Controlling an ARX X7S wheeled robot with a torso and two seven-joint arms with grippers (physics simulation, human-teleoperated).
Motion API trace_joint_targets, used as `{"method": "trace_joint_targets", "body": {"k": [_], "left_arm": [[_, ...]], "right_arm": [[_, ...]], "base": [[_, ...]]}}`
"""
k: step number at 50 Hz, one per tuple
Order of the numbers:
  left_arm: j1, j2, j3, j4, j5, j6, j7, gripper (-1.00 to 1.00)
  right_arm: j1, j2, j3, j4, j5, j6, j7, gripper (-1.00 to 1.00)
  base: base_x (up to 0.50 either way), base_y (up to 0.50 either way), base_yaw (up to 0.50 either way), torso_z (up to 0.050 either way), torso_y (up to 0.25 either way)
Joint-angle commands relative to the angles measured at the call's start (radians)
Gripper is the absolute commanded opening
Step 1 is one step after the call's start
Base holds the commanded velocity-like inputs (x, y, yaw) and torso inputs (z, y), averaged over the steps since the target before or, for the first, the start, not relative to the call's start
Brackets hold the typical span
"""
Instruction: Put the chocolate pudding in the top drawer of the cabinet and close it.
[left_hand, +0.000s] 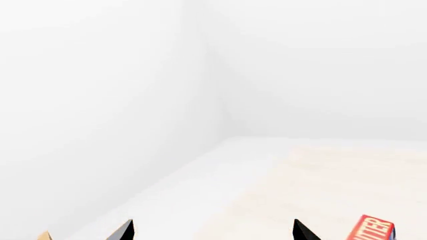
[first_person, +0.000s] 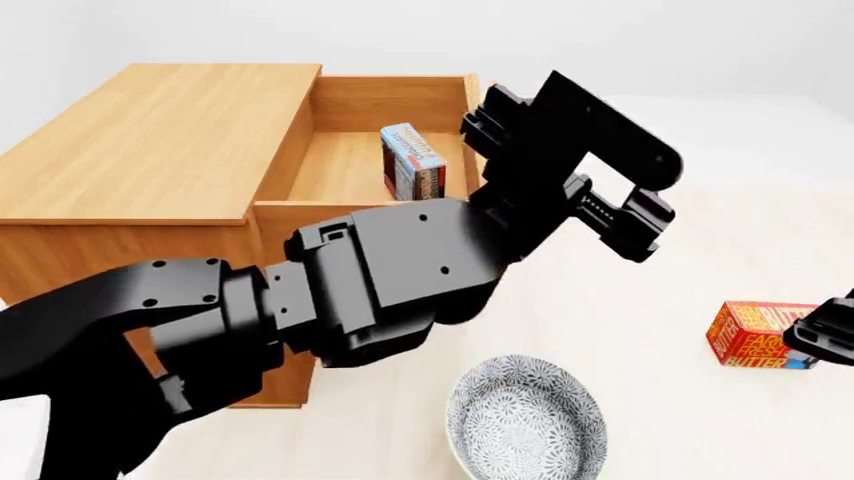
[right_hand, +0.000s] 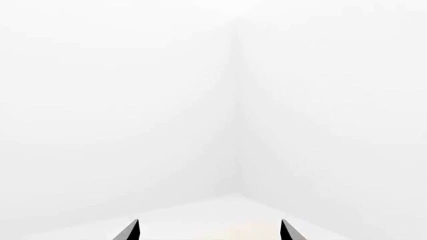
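Note:
The cabinet (first_person: 160, 140) stands at the left in the head view. Its top drawer (first_person: 394, 95) is pulled open. The chocolate pudding (first_person: 412, 160), a slim carton with a light blue face, stands upright inside the drawer. My left gripper (first_person: 627, 215) is beside the drawer's outer end, apart from the pudding. In the left wrist view, it (left_hand: 213, 230) is open and empty. My right gripper (first_person: 821, 332) shows only at the right edge, next to a butter box (first_person: 761, 335). In the right wrist view, it (right_hand: 207, 230) is open and empty. The drawer handle is hidden behind my left arm.
A patterned grey bowl (first_person: 527, 420) sits on the table in front of me. The red-orange butter box lies at the right and also shows in the left wrist view (left_hand: 373, 229). My left arm (first_person: 374, 280) covers the cabinet's front.

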Motion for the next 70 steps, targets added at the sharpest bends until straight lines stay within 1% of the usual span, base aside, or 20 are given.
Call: {"method": "trace_joint_targets", "body": {"k": [1, 6, 9, 13, 20, 28, 42, 54, 70], "left_arm": [[-0.014, 0.080, -0.001, -0.079, -0.012, -0.024, 0.021, 1.00], [-0.006, 0.109, 0.003, -0.144, -0.016, -0.016, 0.047, 1.00], [-0.011, 0.113, 0.029, -0.166, -0.035, 0.008, 0.049, 1.00], [-0.013, 0.113, 0.068, -0.189, -0.034, 0.074, 0.048, 1.00], [0.023, 0.113, 0.076, -0.206, 0.011, 0.234, 0.041, 1.00], [0.047, 0.113, 0.079, -0.210, 0.023, 0.304, 0.052, 1.00], [0.061, 0.113, 0.080, -0.160, 0.046, 0.273, 0.039, 1.00], [0.072, 0.113, 0.079, -0.105, 0.070, 0.240, 0.026, 1.00], [0.119, 0.113, 0.079, -0.180, 0.068, 0.239, 0.108, 1.00]], "right_arm": [[0.002, 0.002, -0.001, 0.008, 0.006, 0.001, -0.012, 1.00], [0.016, 0.002, -0.013, 0.013, 0.004, 0.008, -0.014, 1.00], [0.011, 0.001, -0.010, 0.013, 0.003, 0.005, -0.017, 1.00], [-0.003, 0.000, -0.001, 0.012, 0.005, -0.002, -0.022, 1.00], [-0.006, -0.012, -0.006, 0.032, -0.001, -0.021, -0.040, 1.00], [-0.021, -0.050, -0.027, 0.084, -0.040, -0.080, -0.077, 1.00], [-0.042, -0.121, -0.066, 0.182, -0.118, -0.191, -0.131, 1.00], [-0.043, -0.128, -0.066, 0.188, -0.121, -0.197, -0.134, 1.00], [-0.042, -0.133, -0.062, 0.187, -0.119, -0.194, -0.132, 1.00]], "base": [[0.00, 0.00, 0.00, 0.000, 0.000], [0.00, 0.00, 0.00, 0.000, 0.000], [0.00, 0.00, 0.00, 0.000, 0.000], [0.00, 0.00, 0.00, 0.000, 0.000], [0.00, 0.00, 0.00, 0.000, 0.000], [0.00, 0.00, 0.00, 0.000, 0.000], [0.00, 0.00, 0.00, 0.000, 0.000], [0.00, 0.00, 0.00, 0.000, 0.000], [0.00, 0.00, 0.00, 0.000, 0.000]]}}
